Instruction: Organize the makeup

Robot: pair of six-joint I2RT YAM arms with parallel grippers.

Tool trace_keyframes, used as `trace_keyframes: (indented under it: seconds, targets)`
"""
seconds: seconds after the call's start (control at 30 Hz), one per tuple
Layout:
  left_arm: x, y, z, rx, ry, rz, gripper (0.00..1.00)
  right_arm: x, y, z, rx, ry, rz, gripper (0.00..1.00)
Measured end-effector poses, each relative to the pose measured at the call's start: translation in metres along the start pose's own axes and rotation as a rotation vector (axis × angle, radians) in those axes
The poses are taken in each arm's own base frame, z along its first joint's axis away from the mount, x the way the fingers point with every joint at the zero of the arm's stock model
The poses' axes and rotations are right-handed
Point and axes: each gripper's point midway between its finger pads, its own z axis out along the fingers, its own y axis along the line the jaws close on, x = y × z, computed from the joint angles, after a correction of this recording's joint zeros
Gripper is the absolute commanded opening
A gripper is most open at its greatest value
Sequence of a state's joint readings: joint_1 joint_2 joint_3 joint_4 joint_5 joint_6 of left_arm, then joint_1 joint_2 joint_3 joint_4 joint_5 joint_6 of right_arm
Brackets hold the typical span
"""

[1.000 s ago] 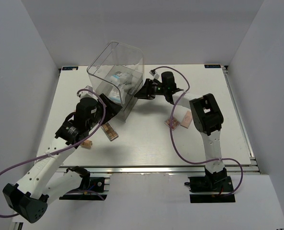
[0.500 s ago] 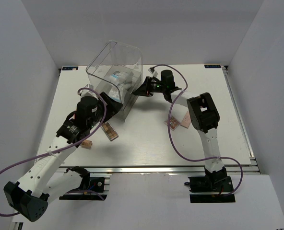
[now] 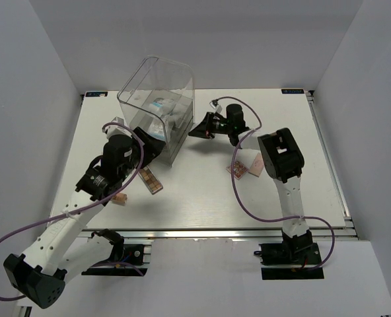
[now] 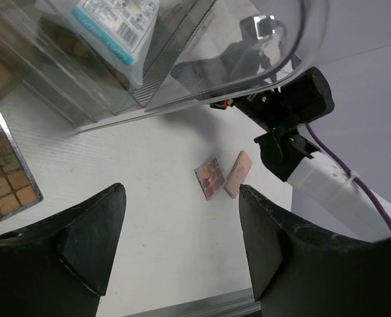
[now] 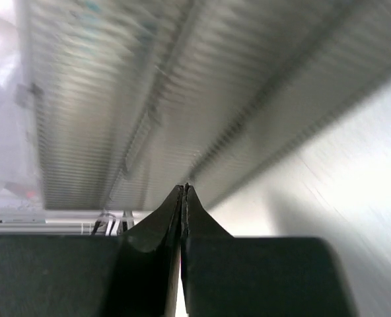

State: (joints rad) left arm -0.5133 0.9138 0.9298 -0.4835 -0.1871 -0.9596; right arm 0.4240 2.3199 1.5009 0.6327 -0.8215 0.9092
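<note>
At the right wall of the clear box (image 3: 157,92), my right gripper (image 5: 183,191) has its fingers pressed flat together with nothing between them. The tips point at the box's ribbed plastic, which is blurred in the wrist view, and from above I can't tell whether they touch it. My left gripper (image 4: 180,191) hangs at the box's near-left corner with its fingers spread wide and empty. Just beside it on the table (image 3: 202,198) lies a brown palette (image 4: 9,177), face up, a grid of tan and rust squares. A small tan piece (image 3: 119,199) sits near it, toward the table's near edge, too small for me to identify. Inside the box is a white-and-blue packet (image 4: 116,23) with a barcode on it. Well apart from these, to the right of the box and beside my right arm (image 3: 281,158), a pink palette (image 4: 209,177) of rosy squares lies just beside a plain pink rectangle (image 4: 237,173).
</note>
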Motion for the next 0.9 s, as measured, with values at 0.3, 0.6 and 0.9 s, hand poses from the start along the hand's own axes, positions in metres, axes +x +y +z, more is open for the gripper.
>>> trace_keyframes:
  seconds: [0.3, 0.6, 0.9]
  targets:
    - [0.016, 0.022, 0.006, -0.048, 0.023, -0.005, 0.79, -0.001, -0.012, -0.018, 0.018, -0.015, 0.026, 0.46]
    - [0.010, 0.019, 0.001, -0.032, 0.000, -0.022, 0.79, -0.012, 0.027, 0.005, -0.066, -0.014, -0.026, 0.48]
    - [0.008, 0.017, 0.003, -0.029, -0.009, -0.033, 0.79, -0.017, 0.019, 0.022, -0.076, -0.024, -0.001, 0.46]
